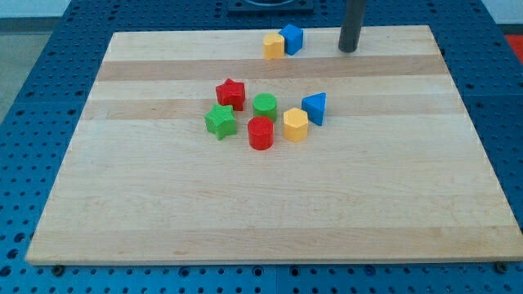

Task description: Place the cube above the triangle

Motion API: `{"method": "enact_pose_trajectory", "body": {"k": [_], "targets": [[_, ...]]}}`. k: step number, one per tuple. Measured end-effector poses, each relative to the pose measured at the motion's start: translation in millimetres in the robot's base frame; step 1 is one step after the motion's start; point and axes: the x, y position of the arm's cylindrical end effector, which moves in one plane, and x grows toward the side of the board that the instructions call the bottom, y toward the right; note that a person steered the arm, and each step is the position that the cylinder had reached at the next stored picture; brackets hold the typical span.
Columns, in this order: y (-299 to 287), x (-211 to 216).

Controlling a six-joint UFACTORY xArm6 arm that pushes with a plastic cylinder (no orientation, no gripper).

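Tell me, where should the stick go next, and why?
Probably my tip should slide toward the view's left, behind the blue cube. The cube sits at the view's top beside a yellow block, left of the blue triangle, so it needs nudging toward the view's bottom.

Bright, even light — soft shadows
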Motion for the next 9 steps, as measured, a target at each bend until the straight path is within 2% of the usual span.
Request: {"method": "enact_pose_trajectory", "body": {"k": [1,4,7,9], "targets": [[-3,-31],[-109,-39],[-111,-4],[-111,41]]}}
